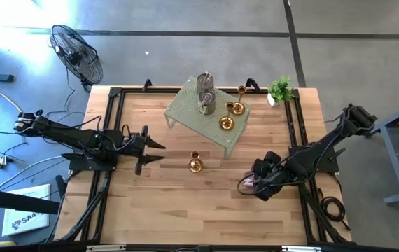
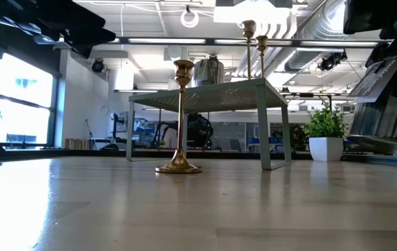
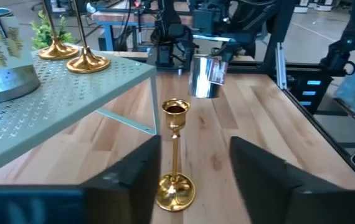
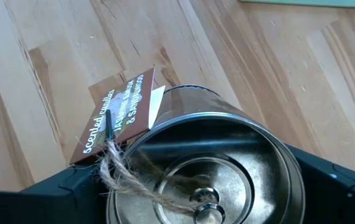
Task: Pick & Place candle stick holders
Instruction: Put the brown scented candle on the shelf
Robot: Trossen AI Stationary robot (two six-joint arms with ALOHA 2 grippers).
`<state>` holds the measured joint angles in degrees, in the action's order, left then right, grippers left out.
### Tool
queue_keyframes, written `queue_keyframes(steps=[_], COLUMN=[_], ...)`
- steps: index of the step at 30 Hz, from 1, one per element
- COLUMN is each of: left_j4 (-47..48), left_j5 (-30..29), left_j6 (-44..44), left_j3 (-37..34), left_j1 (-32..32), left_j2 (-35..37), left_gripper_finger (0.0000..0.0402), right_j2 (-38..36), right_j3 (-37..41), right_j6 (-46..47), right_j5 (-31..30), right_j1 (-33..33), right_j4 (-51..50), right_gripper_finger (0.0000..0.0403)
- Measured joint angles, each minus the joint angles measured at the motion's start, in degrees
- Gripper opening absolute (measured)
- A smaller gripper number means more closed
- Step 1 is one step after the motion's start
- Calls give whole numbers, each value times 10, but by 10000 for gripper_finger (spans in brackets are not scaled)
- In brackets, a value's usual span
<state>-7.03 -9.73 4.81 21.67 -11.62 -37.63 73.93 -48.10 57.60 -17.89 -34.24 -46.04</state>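
Note:
A gold candle stick holder (image 1: 195, 164) stands on its round base on the wooden table; it also shows in the low view (image 2: 179, 118). My left gripper (image 1: 159, 151) is open, with a finger on either side of the holder (image 3: 175, 155) and short of it, touching nothing. My right gripper (image 1: 254, 185) is shut on a silver tin cup (image 4: 208, 168) with twine and a brown tag (image 4: 118, 112). Two silver cups (image 1: 205, 92) and two gold holders (image 1: 232, 108) stand on the pale green rack (image 1: 185, 115). My right gripper pinches the silver cup between its two fingers (image 4: 339, 186), one on each side of the round wall near the rim (image 4: 289, 174). The fingers come from above. In the left wrist view the cup (image 3: 205, 76) hangs clear of the table, about upright.
A small potted plant (image 1: 281, 89) stands at the far right corner. The rack's legs (image 2: 267, 132) stand on the table behind the lone gold holder. Black frame rails (image 1: 296, 133) run along the table's sides. Bare wood lies at the near side (image 1: 199, 210).

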Motion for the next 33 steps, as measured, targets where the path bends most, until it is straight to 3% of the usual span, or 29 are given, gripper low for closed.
queue_keyframes(steps=[8,10,19,24,33], left_j4=[-4,-3,-1,0,-11], left_j5=[-11,-5,15,38,54], left_j6=[-2,-2,18,119,120], left_j3=[0,0,0,0,29], left_j1=[0,0,0,0,0], left_j2=[0,0,0,0,-60], left_gripper_finger=[371,390,329,325,325], right_j2=[0,0,-1,0,95], right_j3=[0,0,-25,-83,-239], right_j6=[-2,-2,-55,-132,-265], right_j5=[-7,-7,-18,-38,-4], right_j1=[0,0,11,32,101], right_j4=[0,0,25,26,-16], right_gripper_finger=[345,345,345,345,345])
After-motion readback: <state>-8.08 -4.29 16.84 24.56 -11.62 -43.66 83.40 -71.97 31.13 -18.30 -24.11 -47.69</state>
